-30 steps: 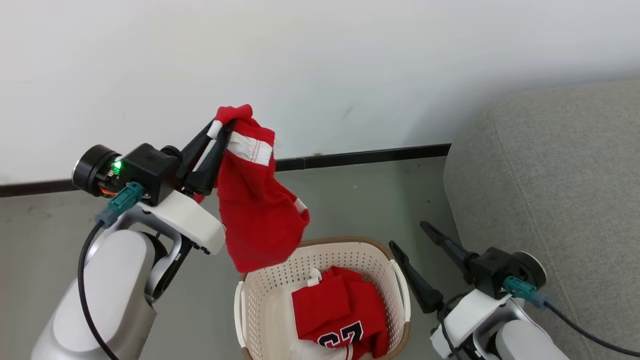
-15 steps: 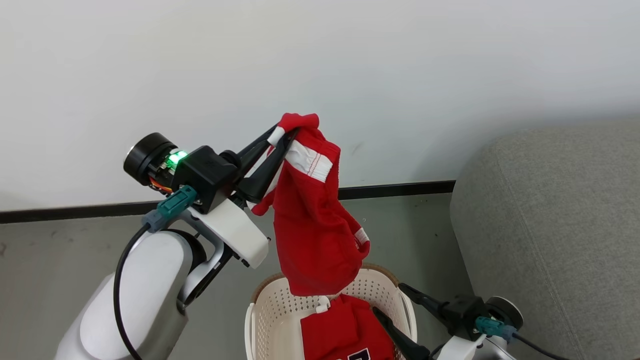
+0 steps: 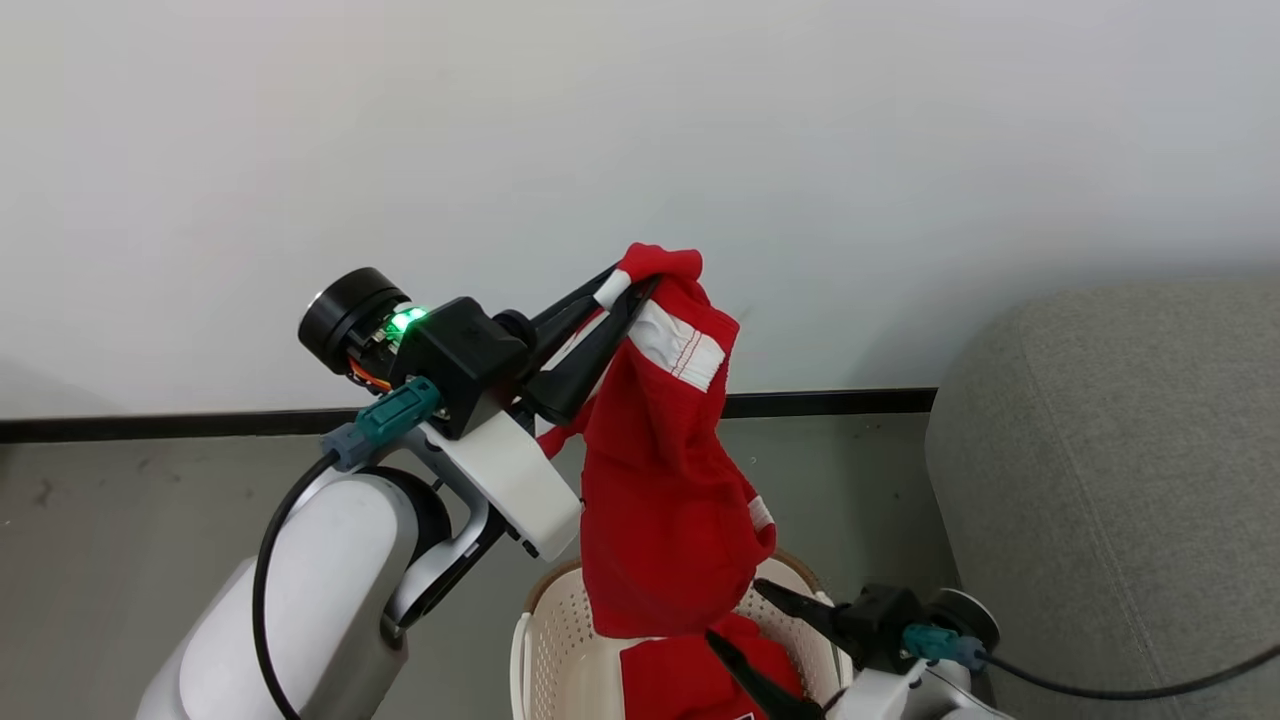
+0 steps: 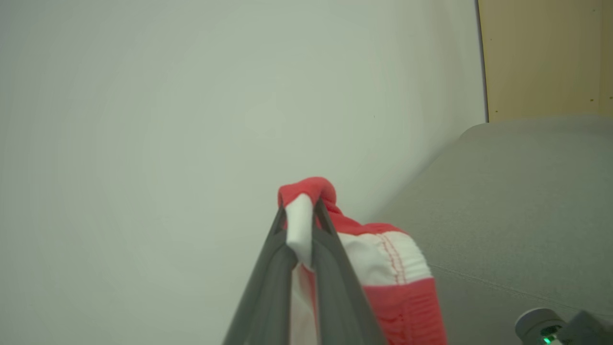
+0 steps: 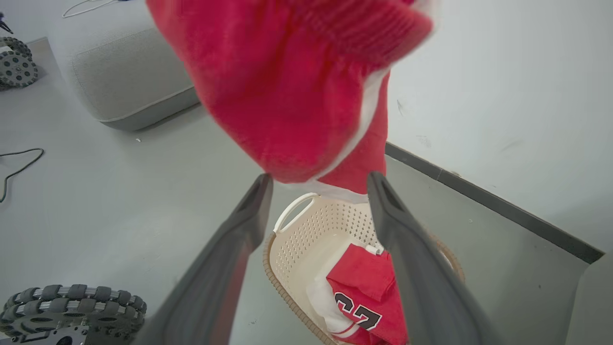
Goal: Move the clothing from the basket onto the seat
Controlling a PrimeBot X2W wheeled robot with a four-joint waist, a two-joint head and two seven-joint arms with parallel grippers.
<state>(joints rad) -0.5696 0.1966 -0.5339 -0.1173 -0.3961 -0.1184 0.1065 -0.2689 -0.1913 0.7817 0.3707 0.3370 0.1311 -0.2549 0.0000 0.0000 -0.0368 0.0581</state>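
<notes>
While the left gripper (image 3: pixel 632 288) is pinching one red garment (image 3: pixel 665 520) high over the basket (image 3: pixel 545 620), a second garment (image 3: pixel 680 680) is lying inside, the right gripper (image 3: pixel 733 610) is hanging open, and nothing's reaching the seat (image 3: pixel 1120 480) yet.

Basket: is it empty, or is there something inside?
Not empty. The basket holds a red garment with black numerals. A second red garment hangs above it, pinched in the left gripper.
</notes>
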